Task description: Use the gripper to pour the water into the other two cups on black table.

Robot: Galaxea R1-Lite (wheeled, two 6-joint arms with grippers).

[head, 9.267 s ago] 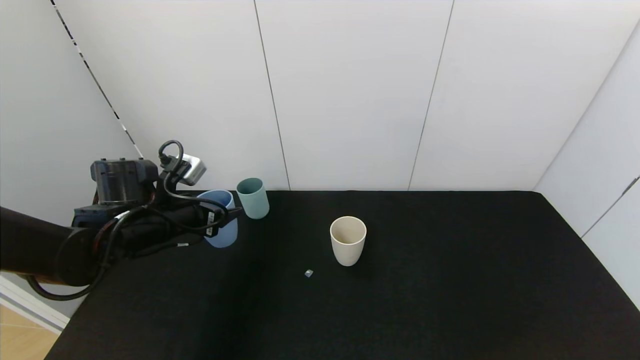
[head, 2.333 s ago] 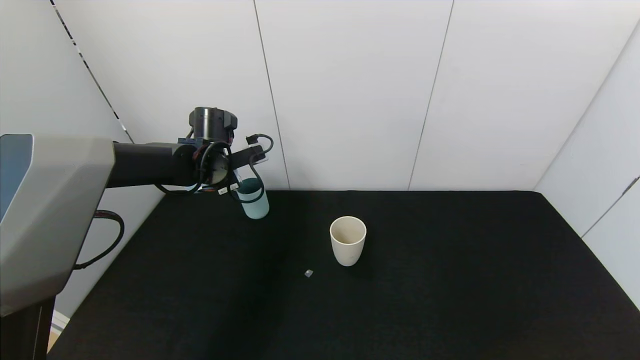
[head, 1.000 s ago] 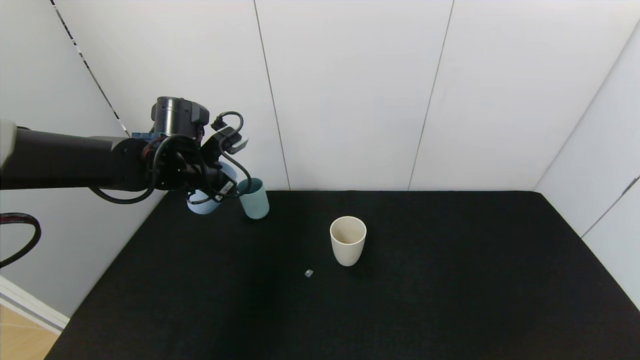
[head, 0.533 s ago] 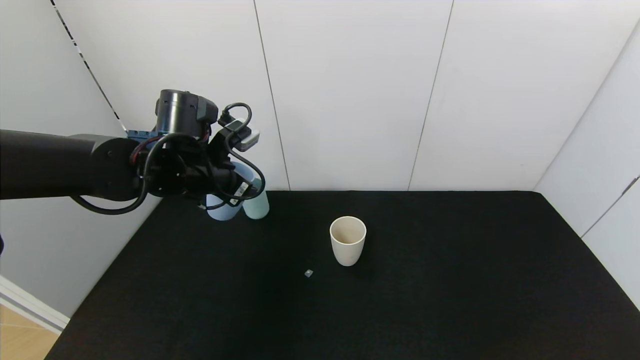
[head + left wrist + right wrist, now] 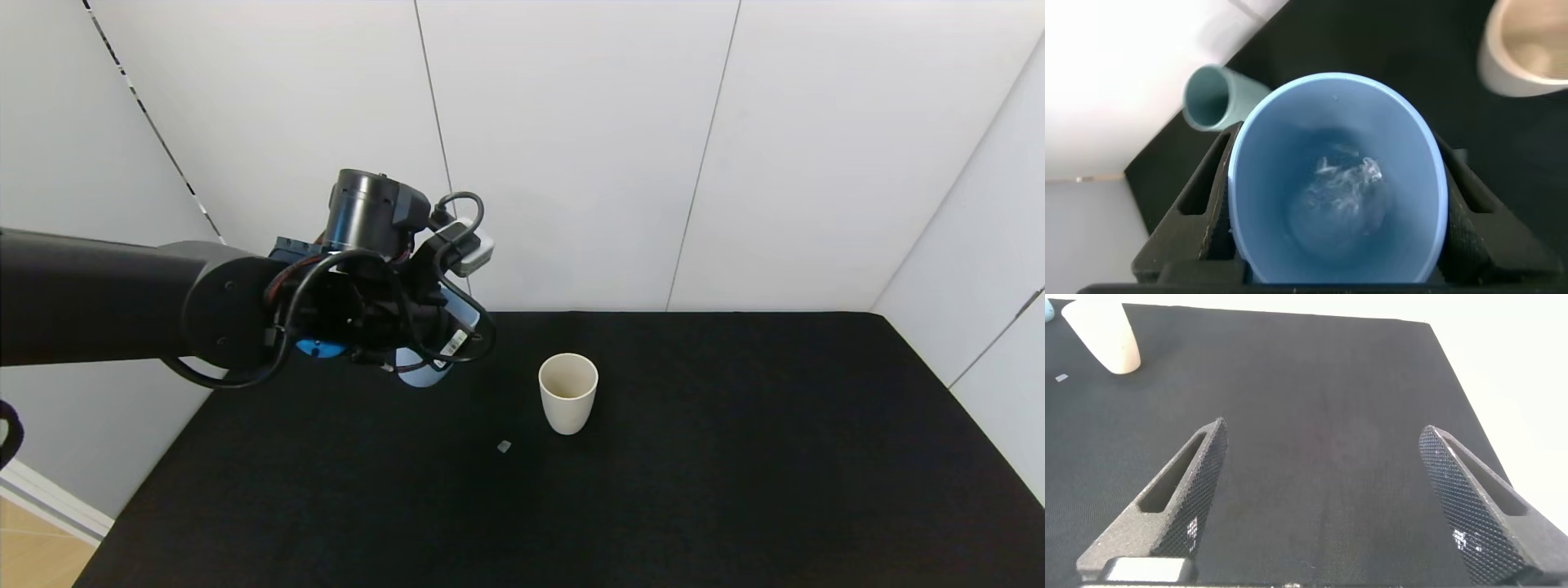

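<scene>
Carrying the light blue cup point(image 5: 1335, 175) clamped between its jaws, your left gripper point(image 5: 408, 327) hangs above the black table point(image 5: 735, 457), off to the left of the beige cup point(image 5: 568, 392). From the left wrist view you can see water point(image 5: 1343, 184) glinting in the bottom of the blue cup, so there is liquid left to pour.

Judging by where things stand, you are somewhere in the middle. The teal cup point(image 5: 1212, 98) lies beyond the jaws on the wall side, and I cannot tell whether it has water in it. The beige cup sits ahead of the jaws toward the table's middle, well apart from them; its inside looks dry from the head view, so that pour appears to remain.

All three cups are plain, handleless, matte tumblers that taper toward the base. Smooth walls like that may slip under a loose grip. The table top is a dull, cloth-like black, and a tiny pale scrap point(image 5: 504, 446) lies on it near the beige cup.

Your right gripper point(image 5: 1331, 506) idles well above bare table with its textured jaws spread wide, holding nothing.
</scene>
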